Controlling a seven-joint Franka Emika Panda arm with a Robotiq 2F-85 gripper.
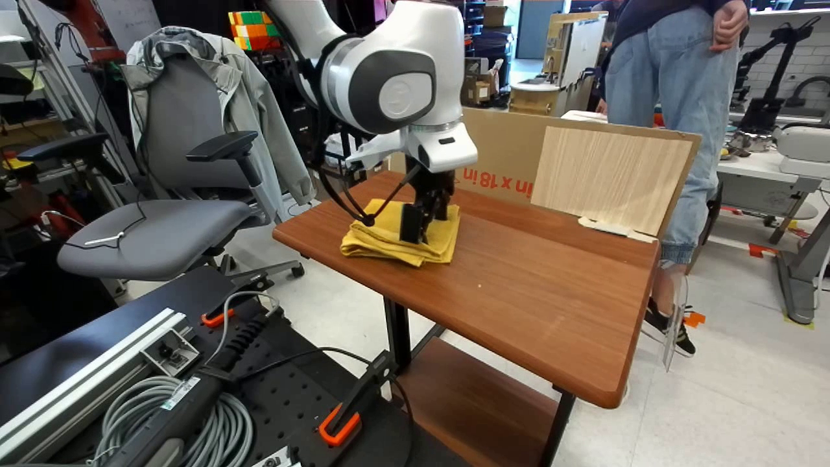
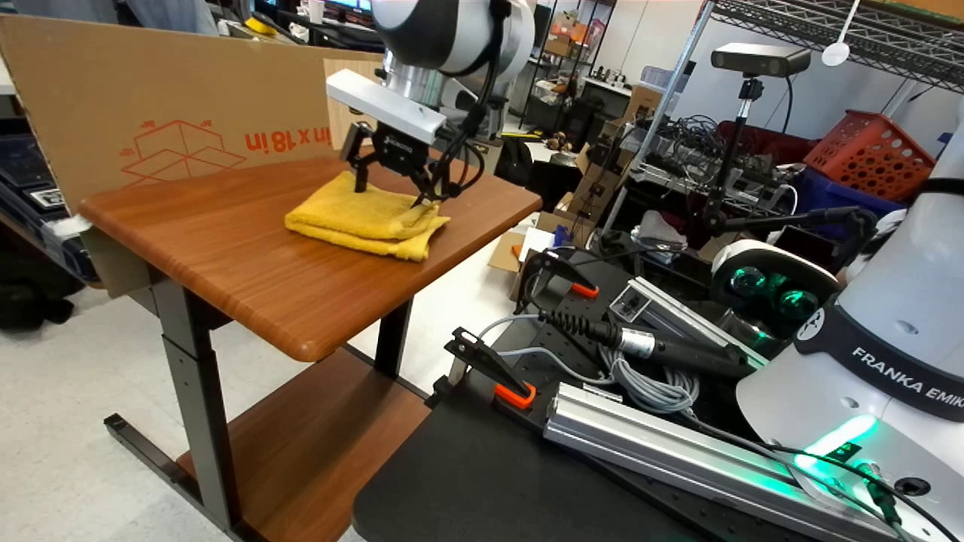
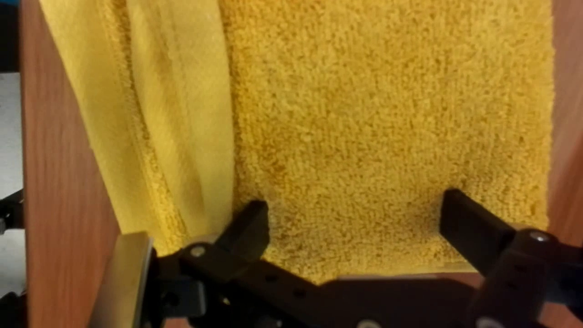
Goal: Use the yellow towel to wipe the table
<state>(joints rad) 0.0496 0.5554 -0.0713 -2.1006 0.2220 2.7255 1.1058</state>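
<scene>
The yellow towel [image 1: 382,237] lies folded in a stack on the brown wooden table [image 1: 538,292], and it also shows in an exterior view [image 2: 350,214]. In the wrist view the towel [image 3: 373,105] fills most of the picture, with folded layers along its left side. My gripper [image 3: 356,216] points down with its two black fingers wide apart. Both fingertips are at the towel's top surface near one edge, with flat towel between them. The gripper shows over the towel in both exterior views [image 1: 426,227] [image 2: 393,194]. Whether the tips press into the cloth I cannot tell.
A cardboard sheet [image 2: 248,98] stands upright along one side of the table, with a light wood-grain panel [image 1: 609,175] against it. A black bench [image 2: 467,452] with clamps and cables stands near the table. A grey chair [image 1: 155,227] and a person [image 1: 674,78] are close by.
</scene>
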